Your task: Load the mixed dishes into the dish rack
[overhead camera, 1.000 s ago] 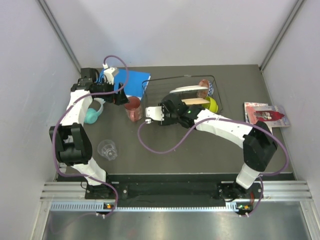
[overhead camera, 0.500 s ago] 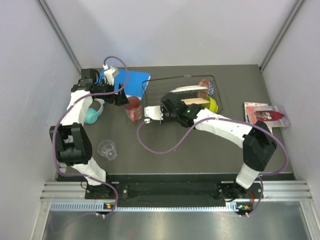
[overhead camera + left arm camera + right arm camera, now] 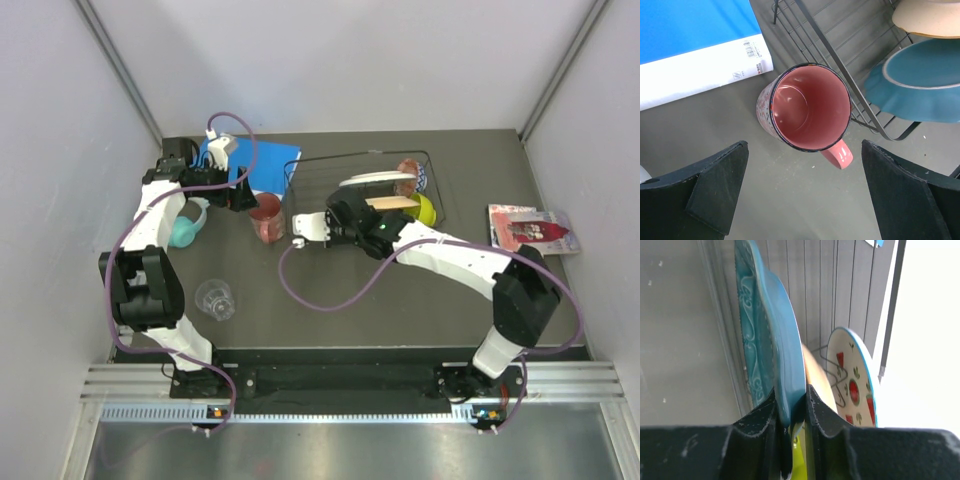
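Note:
In the right wrist view my right gripper (image 3: pixel 791 407) is shut on the rim of the teal scalloped plate (image 3: pixel 771 335), which stands on edge in the black wire dish rack (image 3: pixel 300 182). Behind it stand the peach plate (image 3: pixel 815 372) and the white plate (image 3: pixel 856 385) with red-and-green marks. The lime bowl (image 3: pixel 426 208) and red patterned bowl (image 3: pixel 410 171) sit in the rack's right end. My left gripper (image 3: pixel 805 195) hangs open above the table, just short of the upright red tumbler (image 3: pixel 810 106). The clear glass (image 3: pixel 215 298) stands on the table at the near left.
A blue book (image 3: pixel 232 160) lies at the back left, beside the rack's corner. Teal headphones (image 3: pixel 186 228) lie under the left arm. A magazine (image 3: pixel 530 228) rests at the right edge. The tumbler's handle (image 3: pixel 839 155) points toward the front of the table.
My right gripper's jaws have closed onto the teal plate's rim, and that wrist has shifted slightly. The left arm and tumbler have not moved.

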Available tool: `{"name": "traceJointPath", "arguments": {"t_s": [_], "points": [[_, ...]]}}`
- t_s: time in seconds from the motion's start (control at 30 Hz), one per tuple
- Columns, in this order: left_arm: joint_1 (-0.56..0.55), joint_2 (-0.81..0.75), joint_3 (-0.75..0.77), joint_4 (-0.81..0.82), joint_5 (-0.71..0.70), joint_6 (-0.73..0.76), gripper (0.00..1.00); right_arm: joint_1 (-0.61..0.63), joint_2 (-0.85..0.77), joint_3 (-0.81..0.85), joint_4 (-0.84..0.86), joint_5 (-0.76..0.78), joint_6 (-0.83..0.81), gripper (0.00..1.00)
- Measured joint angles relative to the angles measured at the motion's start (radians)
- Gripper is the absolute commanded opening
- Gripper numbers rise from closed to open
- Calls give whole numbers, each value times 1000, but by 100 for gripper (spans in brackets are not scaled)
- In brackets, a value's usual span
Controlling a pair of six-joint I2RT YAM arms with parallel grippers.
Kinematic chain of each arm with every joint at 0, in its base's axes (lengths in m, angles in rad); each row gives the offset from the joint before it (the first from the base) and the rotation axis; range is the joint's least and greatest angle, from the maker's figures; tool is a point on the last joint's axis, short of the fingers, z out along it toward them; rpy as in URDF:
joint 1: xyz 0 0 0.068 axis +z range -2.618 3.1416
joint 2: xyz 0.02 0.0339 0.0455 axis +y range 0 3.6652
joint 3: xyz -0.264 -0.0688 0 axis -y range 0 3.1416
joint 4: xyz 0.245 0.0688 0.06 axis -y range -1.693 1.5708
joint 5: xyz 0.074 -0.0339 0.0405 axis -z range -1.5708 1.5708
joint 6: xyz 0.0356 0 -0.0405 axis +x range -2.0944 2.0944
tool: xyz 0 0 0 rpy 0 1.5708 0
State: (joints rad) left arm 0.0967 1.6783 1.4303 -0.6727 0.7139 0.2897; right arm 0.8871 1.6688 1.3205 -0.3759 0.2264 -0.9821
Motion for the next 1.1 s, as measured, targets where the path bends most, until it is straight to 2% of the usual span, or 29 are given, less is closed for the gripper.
{"name": "traceJointPath", "arguments": {"t_s": [0.23, 0.4, 0.73, 1.1], "points": [[0, 0, 0, 0, 0, -2, 99, 0, -167, -153, 63, 11, -61, 0], [0, 0, 0, 0, 0, -3, 99, 10, -253, -184, 92, 14, -74, 0], [0, 0, 0, 0, 0, -9, 99, 21, -332, -187, 93, 49, -109, 0], [0, 0, 0, 0, 0, -12, 99, 4, -375, -304, 99, 114, -153, 0]]}}
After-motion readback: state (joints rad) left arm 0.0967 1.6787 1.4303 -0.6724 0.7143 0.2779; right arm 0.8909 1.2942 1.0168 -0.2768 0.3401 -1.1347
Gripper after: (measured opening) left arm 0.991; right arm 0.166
